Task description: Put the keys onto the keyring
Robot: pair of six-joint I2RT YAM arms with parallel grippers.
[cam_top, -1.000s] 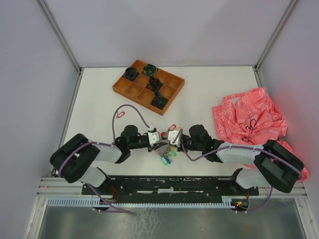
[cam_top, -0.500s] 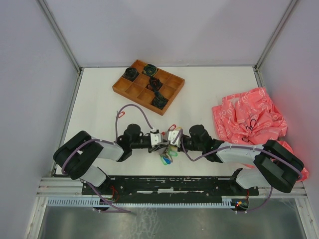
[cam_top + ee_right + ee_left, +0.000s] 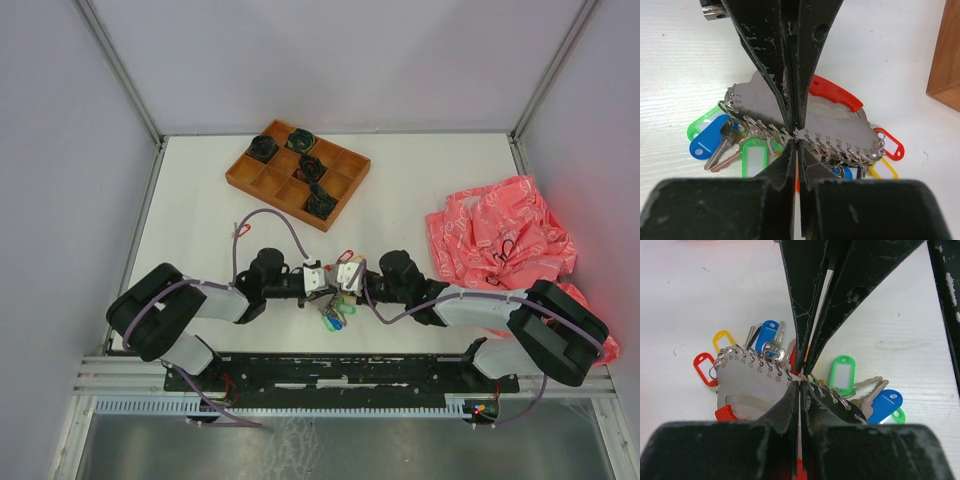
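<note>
Left fingers (image 3: 782,410), right fingers (image 3: 780,172) on keyring (image 3: 837,127)

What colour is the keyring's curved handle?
Red; the keyring shows best in the right wrist view.

Left wrist view: the left gripper (image 3: 801,379) fingers cover the middle of the keyring (image 3: 747,385) plate — stamped numbers after 10 hidden. Right wrist view: wooden tray (image 3: 946,55) cut off at the right edge. Top view: keys (image 3: 334,319) too small to count.
</note>
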